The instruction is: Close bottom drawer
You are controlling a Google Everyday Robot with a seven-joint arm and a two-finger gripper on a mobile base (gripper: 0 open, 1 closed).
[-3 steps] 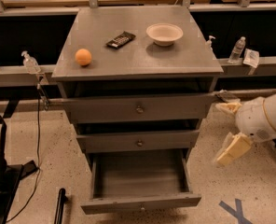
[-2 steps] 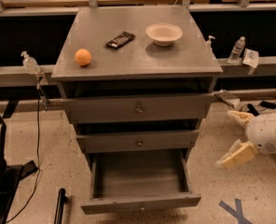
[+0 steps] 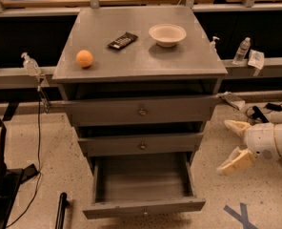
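Observation:
The bottom drawer of the grey cabinet is pulled far out, its empty inside showing and its narrow front near the bottom edge of the view. Its small knob sits at the front's lower middle. The top drawer and the middle drawer stand slightly out. My gripper is to the right of the cabinet, level with the middle and bottom drawers, apart from them. Its two cream fingers are spread open and hold nothing.
On the cabinet top lie an orange, a dark snack bar and a white bowl. A rail with bottles runs behind. Cables lie on the floor at right. A black stand is at left. Blue tape marks the floor.
My gripper has moved down. The drawers have not moved.

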